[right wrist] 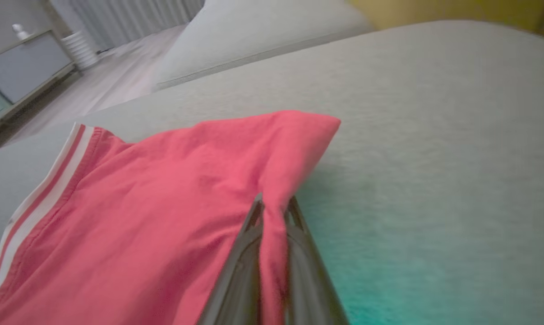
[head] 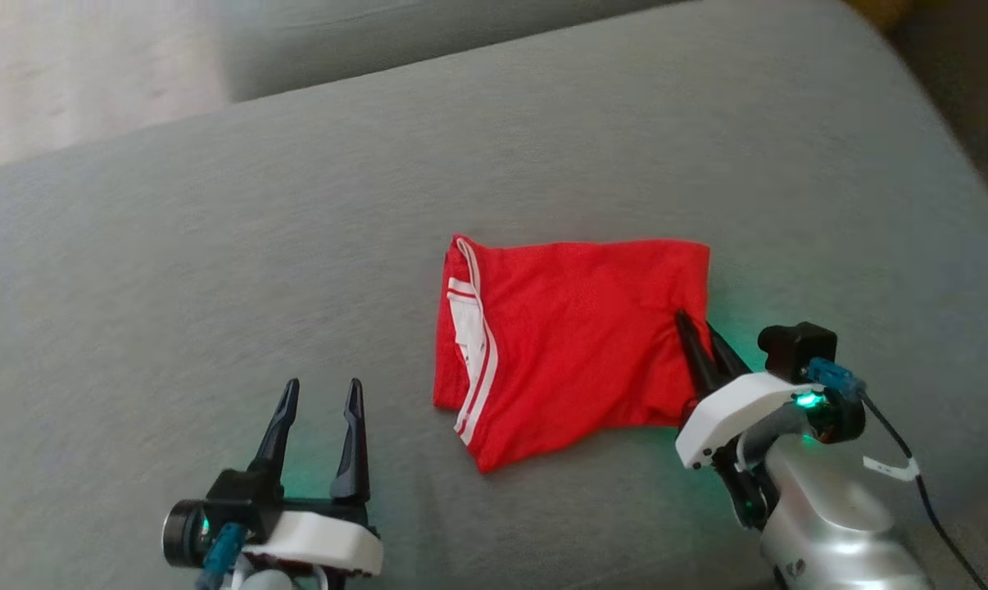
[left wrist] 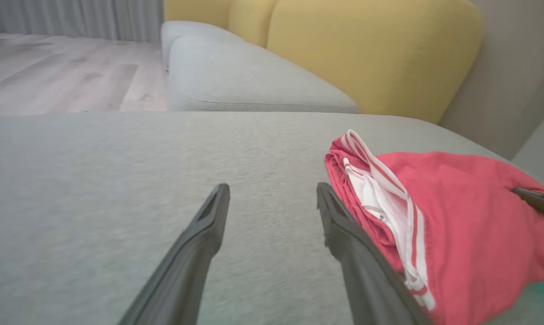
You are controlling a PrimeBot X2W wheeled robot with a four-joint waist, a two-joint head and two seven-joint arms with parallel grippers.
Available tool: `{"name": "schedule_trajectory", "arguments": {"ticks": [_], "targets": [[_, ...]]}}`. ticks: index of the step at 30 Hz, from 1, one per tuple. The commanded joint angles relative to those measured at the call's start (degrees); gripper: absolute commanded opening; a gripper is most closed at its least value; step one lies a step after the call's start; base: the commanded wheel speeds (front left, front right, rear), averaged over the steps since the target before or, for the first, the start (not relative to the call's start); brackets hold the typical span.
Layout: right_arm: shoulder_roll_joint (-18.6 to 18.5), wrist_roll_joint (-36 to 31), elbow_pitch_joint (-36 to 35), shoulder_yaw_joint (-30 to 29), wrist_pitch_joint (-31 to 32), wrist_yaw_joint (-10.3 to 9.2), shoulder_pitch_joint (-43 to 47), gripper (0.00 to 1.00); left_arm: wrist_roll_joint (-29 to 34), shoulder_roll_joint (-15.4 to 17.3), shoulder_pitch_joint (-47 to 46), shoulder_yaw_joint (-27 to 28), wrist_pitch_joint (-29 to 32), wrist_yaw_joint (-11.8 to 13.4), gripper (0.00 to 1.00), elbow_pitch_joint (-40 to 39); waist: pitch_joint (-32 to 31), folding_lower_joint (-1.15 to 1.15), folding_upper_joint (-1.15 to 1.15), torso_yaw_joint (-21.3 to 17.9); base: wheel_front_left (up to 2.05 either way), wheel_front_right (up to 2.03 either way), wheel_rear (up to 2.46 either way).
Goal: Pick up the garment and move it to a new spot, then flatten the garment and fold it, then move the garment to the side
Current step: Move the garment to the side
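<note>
A red garment (head: pixel 572 336) with white stripes lies folded on the grey sofa cushion (head: pixel 215 262), near the middle. My right gripper (head: pixel 697 328) is shut on the garment's right edge; in the right wrist view a fold of the red cloth (right wrist: pixel 163 216) is pinched between the two fingers (right wrist: pixel 242 253). My left gripper (head: pixel 320 393) stands open at the lower left, apart from the garment, with nothing between its fingers. In the left wrist view the garment (left wrist: pixel 457 216) lies just to the right of the open fingers (left wrist: pixel 344 230), its striped edge (left wrist: pixel 389 180) nearest.
A second grey cushion (left wrist: pixel 236 76) and yellow back cushions (left wrist: pixel 371 49) stand beyond. A wooden floor (left wrist: pixel 51 72) lies off the sofa's far-left side. The cushion's rounded edge (head: pixel 953 164) drops off at the right.
</note>
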Motion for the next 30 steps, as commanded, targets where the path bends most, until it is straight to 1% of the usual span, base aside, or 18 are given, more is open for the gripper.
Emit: {"name": "schedule_trajectory", "arguments": {"ticks": [1,4,8,15,18,22,27,30], "targets": [[0.0,0.3,-2.2,1.3,-0.9,0.37,-0.8,0.0,0.1,0.1,-2.2,1.7,-0.5,-0.2,1.0,-1.3,0.3,0.0,0.0,-8.6,0.0,0.0,0.0],[0.0,0.7,-2.9,1.5,-0.9,0.37,-0.6,0.0,0.2,0.1,-2.6,1.6,-0.5,-0.4,1.0,-1.1,0.8,0.0,0.0,-11.1,0.0,0.0,0.0],[0.0,0.1,-3.2,1.0,-0.8,0.37,-0.9,0.0,0.4,0.1,-3.3,1.4,-0.5,-0.5,1.0,-0.9,1.7,0.0,0.0,-12.4,0.0,0.0,0.0],[-1.3,-2.2,-3.5,0.1,-0.6,0.37,-4.5,0.0,1.6,0.1,-4.5,0.7,-0.5,-1.3,1.0,-0.4,3.8,0.0,0.0,-10.6,0.0,0.0,0.0],[-2.7,-3.9,-3.1,-1.0,-0.2,0.37,-8.5,0.0,2.4,0.1,-5.0,0.8,-0.5,-1.6,1.0,0.0,5.2,0.0,0.0,-8.8,0.0,0.0,0.0],[-6.0,-7.1,-0.4,-3.9,1.2,0.37,-15.4,0.0,3.4,0.1,-5.6,0.9,-0.5,-2.2,1.0,0.4,7.2,0.0,0.0,-6.0,0.0,0.0,0.0],[-12.2,-12.8,5.8,-11.3,3.0,0.37,-23.8,0.0,4.2,0.1,-6.5,1.0,-0.5,-2.7,1.0,0.6,9.3,0.0,0.0,-2.9,0.0,0.0,0.0],[-15.8,-16.8,8.8,-16.2,3.7,0.37,-27.2,0.0,4.5,0.1,-7.0,0.8,-0.5,-2.9,1.0,0.6,10.4,0.0,0.0,-1.2,0.0,0.0,0.0]]}}
